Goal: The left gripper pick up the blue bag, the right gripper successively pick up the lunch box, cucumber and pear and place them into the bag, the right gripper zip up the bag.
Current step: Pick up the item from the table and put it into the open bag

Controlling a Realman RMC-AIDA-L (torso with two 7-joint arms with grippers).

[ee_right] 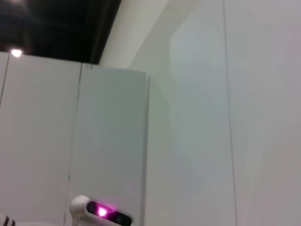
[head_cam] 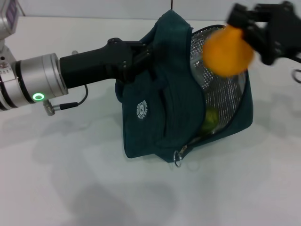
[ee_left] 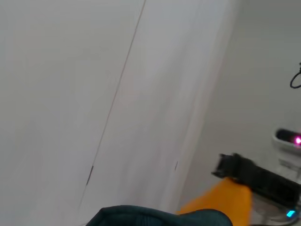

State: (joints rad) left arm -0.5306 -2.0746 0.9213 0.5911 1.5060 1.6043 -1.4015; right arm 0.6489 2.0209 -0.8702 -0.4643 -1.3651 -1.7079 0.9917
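Observation:
In the head view the blue bag stands on the white table, mouth open toward the right and silver lining showing. My left gripper is shut on the bag's upper edge and holds it up. Above the open mouth hangs the orange-yellow pear, with my right gripper shut on it. Something green lies deep inside the bag; it may be the cucumber. The lunch box is hidden. The left wrist view shows the bag's edge, the pear and the right gripper's fingers.
The white table spreads around the bag. The zipper's silver pull ring hangs at the bag's front lower edge. The right wrist view shows white wall panels, a dark ceiling with a lamp, and a small device with a pink light.

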